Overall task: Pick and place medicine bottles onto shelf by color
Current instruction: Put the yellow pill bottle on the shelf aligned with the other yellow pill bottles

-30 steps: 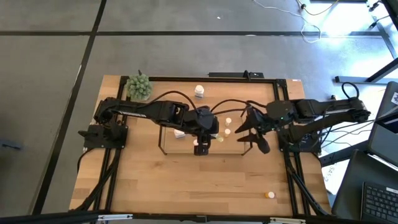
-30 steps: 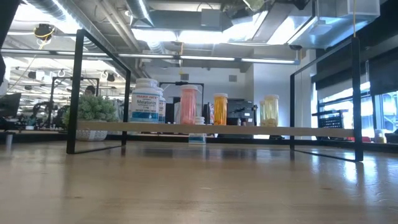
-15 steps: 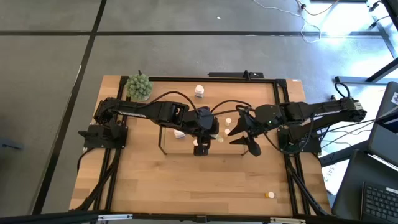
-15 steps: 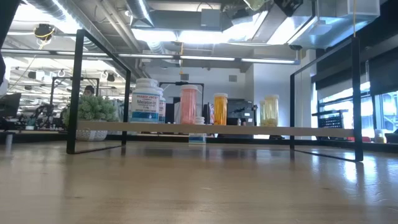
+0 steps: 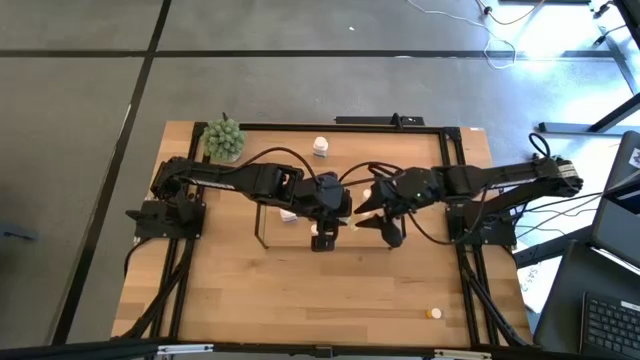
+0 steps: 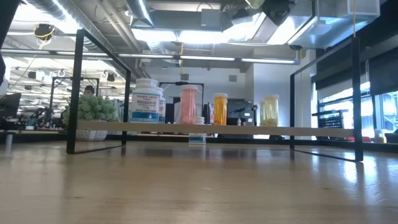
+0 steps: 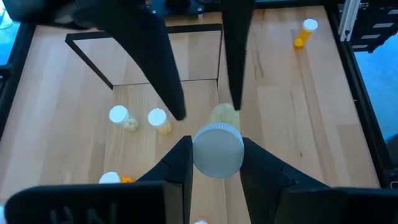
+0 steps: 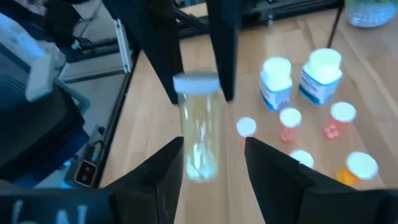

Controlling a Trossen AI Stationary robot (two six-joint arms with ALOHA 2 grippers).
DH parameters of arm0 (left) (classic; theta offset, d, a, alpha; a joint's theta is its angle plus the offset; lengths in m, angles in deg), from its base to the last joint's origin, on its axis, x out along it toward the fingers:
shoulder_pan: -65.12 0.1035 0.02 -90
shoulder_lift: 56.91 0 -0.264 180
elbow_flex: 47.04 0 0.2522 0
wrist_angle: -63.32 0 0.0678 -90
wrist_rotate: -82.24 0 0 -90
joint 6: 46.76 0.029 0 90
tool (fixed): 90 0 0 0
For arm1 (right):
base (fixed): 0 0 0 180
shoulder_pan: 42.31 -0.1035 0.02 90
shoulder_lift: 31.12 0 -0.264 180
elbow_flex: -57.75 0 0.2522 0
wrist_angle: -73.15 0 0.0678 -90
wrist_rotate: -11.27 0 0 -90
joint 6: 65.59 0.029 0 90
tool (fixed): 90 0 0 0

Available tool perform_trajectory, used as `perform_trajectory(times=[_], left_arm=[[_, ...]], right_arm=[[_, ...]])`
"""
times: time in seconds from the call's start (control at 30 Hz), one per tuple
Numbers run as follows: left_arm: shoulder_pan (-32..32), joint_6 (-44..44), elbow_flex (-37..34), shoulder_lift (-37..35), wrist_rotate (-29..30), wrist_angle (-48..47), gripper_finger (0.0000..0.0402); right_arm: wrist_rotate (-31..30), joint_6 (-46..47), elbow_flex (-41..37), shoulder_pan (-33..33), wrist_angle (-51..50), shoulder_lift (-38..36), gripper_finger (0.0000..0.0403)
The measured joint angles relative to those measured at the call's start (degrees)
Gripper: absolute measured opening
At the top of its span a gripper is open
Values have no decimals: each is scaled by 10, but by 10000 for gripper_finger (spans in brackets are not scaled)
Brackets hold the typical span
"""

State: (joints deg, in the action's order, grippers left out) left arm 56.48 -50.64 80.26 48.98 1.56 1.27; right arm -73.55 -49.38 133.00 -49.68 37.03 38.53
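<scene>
Left wrist view: left gripper [image 7: 214, 155] closed on a white-capped clear bottle [image 7: 217, 149], seen cap-on, axis toward the camera. Right wrist view shows the same bottle [image 8: 198, 127] from the side, between the spread, empty fingers of the right gripper [image 8: 208, 155]. Low view: shelf [image 6: 205, 129] mid-table holds several upright bottles: white, pink, orange, yellow. High view: one orange bottle [image 5: 433, 313] near the table's front right corner.

The wooden table [image 5: 300, 300] carries a wire shelf [image 6: 205, 129] with bottles [image 6: 188, 104] standing on it. A plant [image 5: 224, 139], a white bottle [image 5: 320, 147] and an orange bottle [image 5: 433, 313] sit directly on the table, well away from either arm's fingers.
</scene>
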Motion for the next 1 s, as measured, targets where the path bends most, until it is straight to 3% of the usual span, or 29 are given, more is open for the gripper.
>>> perform_trajectory(times=[0.5,1.0], left_arm=[[0,0,0,0,-1,0,86],[0,0,0,0,0,-1,86]], right_arm=[[54,-13,0,4,63,42,173],[54,-17,0,4,68,43,173]])
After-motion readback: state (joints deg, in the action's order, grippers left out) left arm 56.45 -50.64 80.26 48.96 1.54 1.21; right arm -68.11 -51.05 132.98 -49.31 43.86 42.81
